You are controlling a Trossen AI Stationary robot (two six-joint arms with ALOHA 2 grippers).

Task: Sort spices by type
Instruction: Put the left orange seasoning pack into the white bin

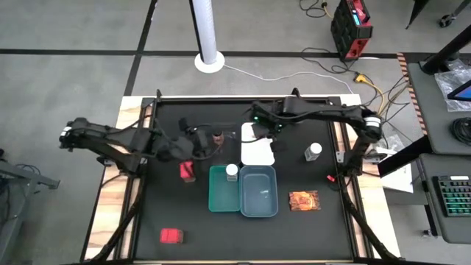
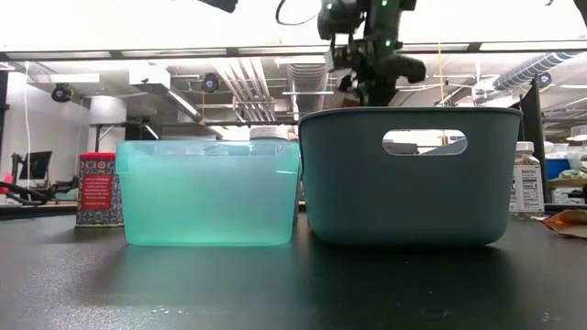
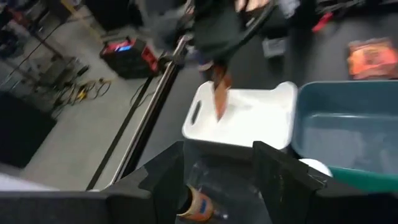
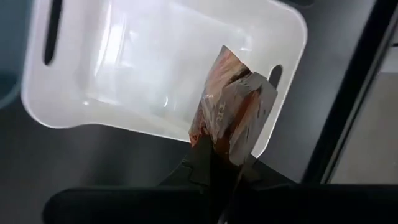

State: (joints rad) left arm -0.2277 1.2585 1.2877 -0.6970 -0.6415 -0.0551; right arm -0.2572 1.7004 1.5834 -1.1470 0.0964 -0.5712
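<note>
My right gripper (image 4: 214, 171) is shut on a clear packet of orange-red contents (image 4: 227, 115) above the white tray (image 1: 257, 151). My left gripper (image 3: 217, 186) is open over the clear tray (image 3: 233, 168), where a brown-capped bottle (image 3: 196, 204) sits between and below its fingers. One white-capped jar (image 1: 232, 171) stands in the teal tray (image 1: 221, 193), and another (image 1: 314, 152) stands on the table. A second packet (image 1: 305, 200) lies flat on the mat. One red box (image 1: 187, 171) stands by the left gripper, and another (image 1: 171, 235) lies near the front edge. The purple bottle is hidden. My right gripper pinches the packet by one end (image 4: 214, 152) between its two fingers, coming from above and pointing down. The packet hangs crumpled below the fingers (image 3: 219, 93), lifted clear over the white tray's inside.
The grey-blue tray (image 1: 259, 193) stands against the teal tray's right side, below the white tray in the high view. Free mat lies at the table's near left and far right. A red device and cables lie on the floor beyond the far edge.
</note>
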